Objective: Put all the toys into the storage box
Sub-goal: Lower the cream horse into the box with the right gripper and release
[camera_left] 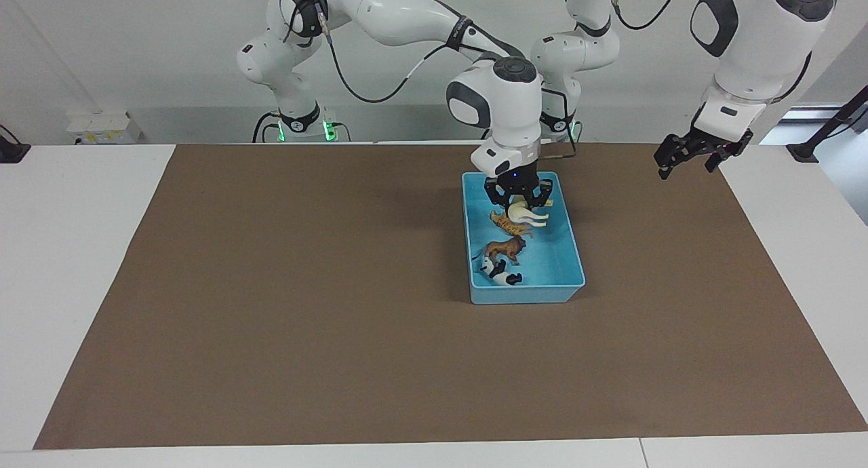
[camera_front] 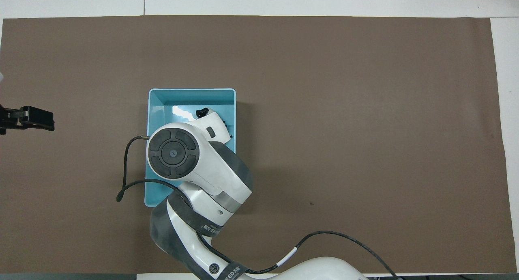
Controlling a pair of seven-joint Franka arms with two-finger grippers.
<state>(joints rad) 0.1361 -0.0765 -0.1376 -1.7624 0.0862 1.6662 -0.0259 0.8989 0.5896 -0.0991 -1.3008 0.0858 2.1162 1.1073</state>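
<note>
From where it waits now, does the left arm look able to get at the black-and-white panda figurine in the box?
Probably yes. The panda figurine lies uncovered at the light blue plastic box's end farther from the robots. The right pincer hovers over the middle, holding the cream-white horse.

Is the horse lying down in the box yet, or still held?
Held, it seems: the horse lies on its side between the right gripper's fingers, above the storage box and the tiger.

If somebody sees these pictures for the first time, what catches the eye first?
The light blue storage box on the brown mat, with the right gripper above it, holding the white horse. The tiger, lion and panda lie inside. The left gripper waits over the mat's edge.
</note>
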